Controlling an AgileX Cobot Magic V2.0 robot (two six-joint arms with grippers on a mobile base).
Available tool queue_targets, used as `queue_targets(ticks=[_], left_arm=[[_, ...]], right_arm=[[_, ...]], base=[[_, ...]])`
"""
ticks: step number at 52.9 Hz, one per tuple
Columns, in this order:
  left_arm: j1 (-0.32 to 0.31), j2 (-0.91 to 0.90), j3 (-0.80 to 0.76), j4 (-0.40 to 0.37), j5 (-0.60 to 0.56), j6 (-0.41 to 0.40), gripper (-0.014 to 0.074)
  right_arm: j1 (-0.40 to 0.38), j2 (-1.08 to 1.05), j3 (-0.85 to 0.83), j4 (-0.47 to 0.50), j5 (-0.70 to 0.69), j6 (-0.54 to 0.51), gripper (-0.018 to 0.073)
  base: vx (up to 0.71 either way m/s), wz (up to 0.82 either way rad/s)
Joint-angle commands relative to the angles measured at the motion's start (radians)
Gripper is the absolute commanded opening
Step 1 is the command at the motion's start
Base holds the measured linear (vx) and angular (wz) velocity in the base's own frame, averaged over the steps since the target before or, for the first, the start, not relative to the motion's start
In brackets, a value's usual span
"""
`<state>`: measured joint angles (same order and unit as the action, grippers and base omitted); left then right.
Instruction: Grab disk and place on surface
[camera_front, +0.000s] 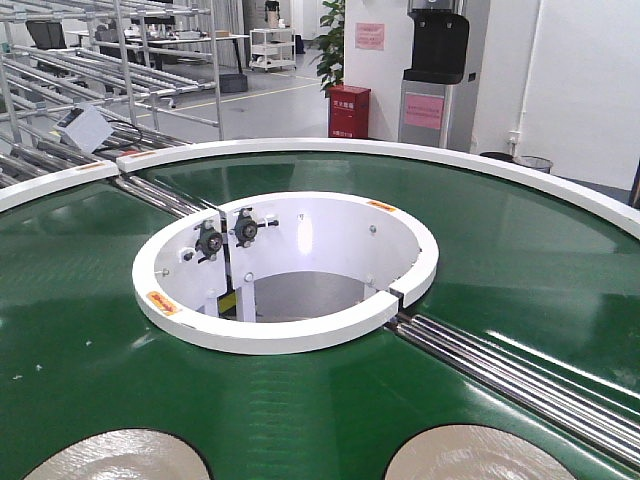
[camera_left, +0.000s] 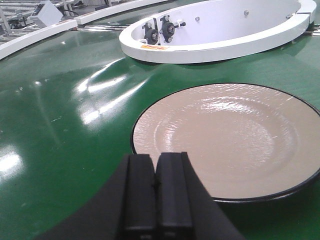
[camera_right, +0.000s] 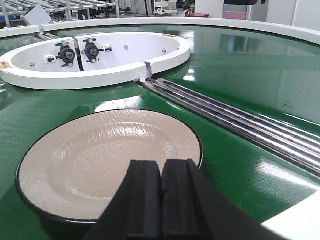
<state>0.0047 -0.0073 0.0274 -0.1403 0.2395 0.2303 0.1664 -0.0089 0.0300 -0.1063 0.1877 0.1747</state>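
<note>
Two beige disks with black rims lie flat on the green belt. In the front view only their far edges show at the bottom, the left disk (camera_front: 115, 455) and the right disk (camera_front: 470, 458), and neither gripper appears there. In the left wrist view my left gripper (camera_left: 156, 159) is shut and empty, its tips over the near-left rim of the left disk (camera_left: 230, 137). My right gripper (camera_right: 161, 164) is likewise shut and empty, hovering over the near edge of the right disk (camera_right: 110, 155). The dark metal tabletop with tape lines is out of view.
The green ring conveyor (camera_front: 500, 260) runs round a white inner ring (camera_front: 290, 335) with two bearing blocks (camera_front: 228, 235) inside. Steel rollers (camera_front: 520, 370) cross the belt right of the right disk. A white outer rim (camera_front: 420, 152) bounds the far side; racks stand beyond.
</note>
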Motion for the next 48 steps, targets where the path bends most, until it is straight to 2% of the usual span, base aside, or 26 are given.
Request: queue_targets(ticks=[1, 36, 48], left_arm=[[-0.004, -0.018, 0.013, 0.0, -0.075, -0.008, 0.0001], [-0.005, -0.018, 0.013, 0.001, -0.076, -0.008, 0.0001], [-0.005, -0.018, 0.013, 0.001, -0.14, -0.008, 0.0001]], right_arm=[[-0.003, -0.009, 0.019, -0.014, -0.078, -0.001, -0.0009], [-0.003, -0.009, 0.019, -0.014, -0.083, -0.001, -0.0009], [-0.003, -0.009, 0.019, -0.014, -0.083, -0.001, -0.0009]], base=[[0.0, 0.0], [0.0, 0.0], [0.0, 0.0]])
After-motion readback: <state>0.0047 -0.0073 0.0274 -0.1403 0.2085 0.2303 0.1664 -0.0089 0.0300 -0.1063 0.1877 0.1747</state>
